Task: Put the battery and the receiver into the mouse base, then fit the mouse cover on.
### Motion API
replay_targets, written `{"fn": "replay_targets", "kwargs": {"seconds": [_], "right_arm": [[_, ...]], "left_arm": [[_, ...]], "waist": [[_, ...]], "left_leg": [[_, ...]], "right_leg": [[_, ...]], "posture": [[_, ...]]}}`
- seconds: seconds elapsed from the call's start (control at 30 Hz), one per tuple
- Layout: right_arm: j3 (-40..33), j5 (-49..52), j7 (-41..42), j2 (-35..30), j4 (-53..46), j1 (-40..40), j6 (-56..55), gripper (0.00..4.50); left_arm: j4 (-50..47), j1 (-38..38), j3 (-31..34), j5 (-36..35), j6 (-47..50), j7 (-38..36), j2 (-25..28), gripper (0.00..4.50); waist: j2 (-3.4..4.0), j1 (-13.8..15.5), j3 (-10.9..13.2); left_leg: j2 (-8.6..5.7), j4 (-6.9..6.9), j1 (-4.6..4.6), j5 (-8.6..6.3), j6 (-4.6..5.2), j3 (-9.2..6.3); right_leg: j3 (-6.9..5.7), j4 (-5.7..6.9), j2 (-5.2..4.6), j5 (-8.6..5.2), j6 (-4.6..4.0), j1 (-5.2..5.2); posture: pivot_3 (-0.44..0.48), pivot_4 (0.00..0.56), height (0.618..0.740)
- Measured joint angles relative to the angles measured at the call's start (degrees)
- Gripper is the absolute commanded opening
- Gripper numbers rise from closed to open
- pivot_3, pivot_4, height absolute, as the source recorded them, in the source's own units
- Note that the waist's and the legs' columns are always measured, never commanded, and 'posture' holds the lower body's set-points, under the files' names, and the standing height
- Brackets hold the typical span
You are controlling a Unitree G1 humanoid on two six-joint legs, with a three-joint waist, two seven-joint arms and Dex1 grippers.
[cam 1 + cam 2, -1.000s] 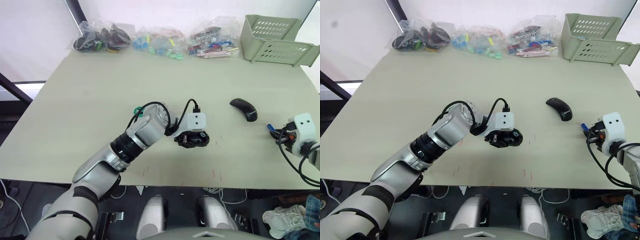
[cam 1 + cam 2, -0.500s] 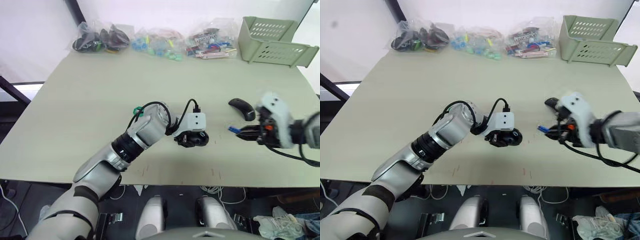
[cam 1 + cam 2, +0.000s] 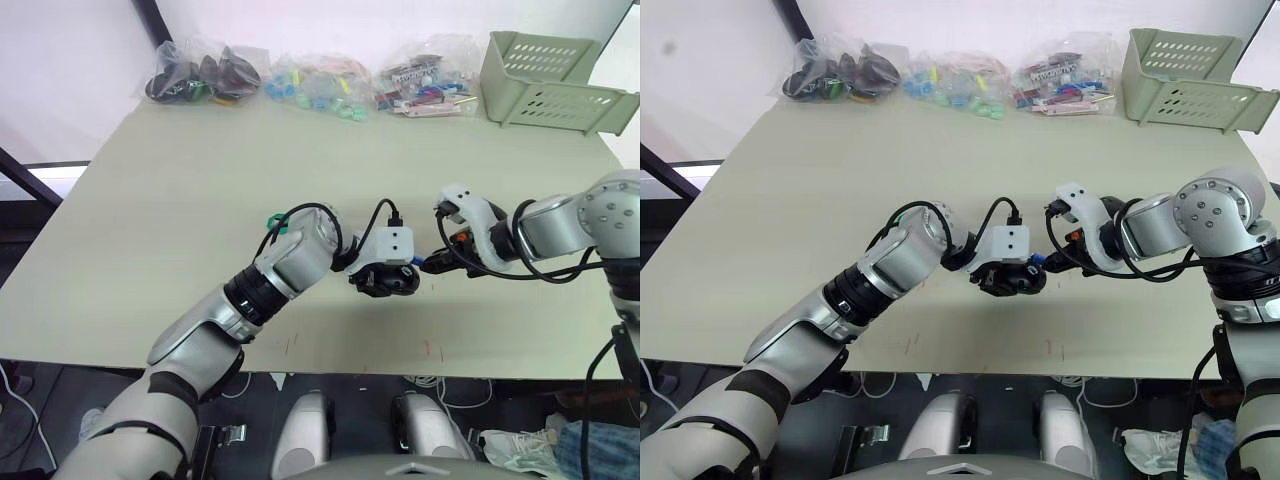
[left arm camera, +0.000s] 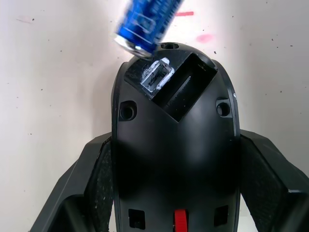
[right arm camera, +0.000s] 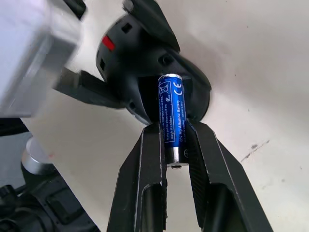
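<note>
My left gripper (image 3: 386, 279) is shut on the black mouse base (image 4: 174, 159), holding it on the table with the inner side up; a red patch (image 4: 179, 218) shows inside. A small silvery plug (image 4: 155, 77), apparently the receiver, sits in a slot of the base. My right gripper (image 5: 172, 133) is shut on the blue battery (image 5: 171, 116), whose far end hangs over the base's open compartment (image 4: 192, 87). In the head views the battery (image 3: 1038, 263) touches or nearly touches the base's right side. The mouse cover is hidden behind my right arm.
Clear bags of parts (image 3: 315, 85) lie along the table's far edge, with a pale green basket (image 3: 555, 80) at the back right. A small green disc (image 3: 278, 222) lies by my left forearm. The table's front edge runs well below both grippers, across a wide strip of bare table.
My right gripper has carried the battery leftward from near the table's right edge up to the mouse base. The left gripper and the base have stayed in place.
</note>
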Motion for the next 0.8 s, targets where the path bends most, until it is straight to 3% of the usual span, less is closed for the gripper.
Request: {"fn": "replay_targets", "kwargs": {"seconds": [0.3,0.8], "right_arm": [[2.5,13.0,-9.4,-0.1,1.8,0.1,0.0,0.09],[2.5,20.6,-20.1,3.1,5.3,2.2,-0.2,0.09]], "left_arm": [[-0.2,0.1,0.0,0.0,0.9,0.2,0.0,2.96],[-0.1,0.2,0.2,0.4,1.7,0.3,0.1,2.96]], "waist": [[0.0,-0.1,0.0],[0.0,-0.3,0.0]], "left_leg": [[0.02,0.0,0.0,-0.01,0.02,-0.05],[0.06,0.0,0.08,-0.01,0.02,-0.05]], "right_leg": [[0.01,0.0,0.01,0.0,0.01,0.0],[0.02,0.01,0.04,0.01,0.02,0.02]], "posture": [[0.0,0.15,0.74],[0.0,0.15,0.74]]}}
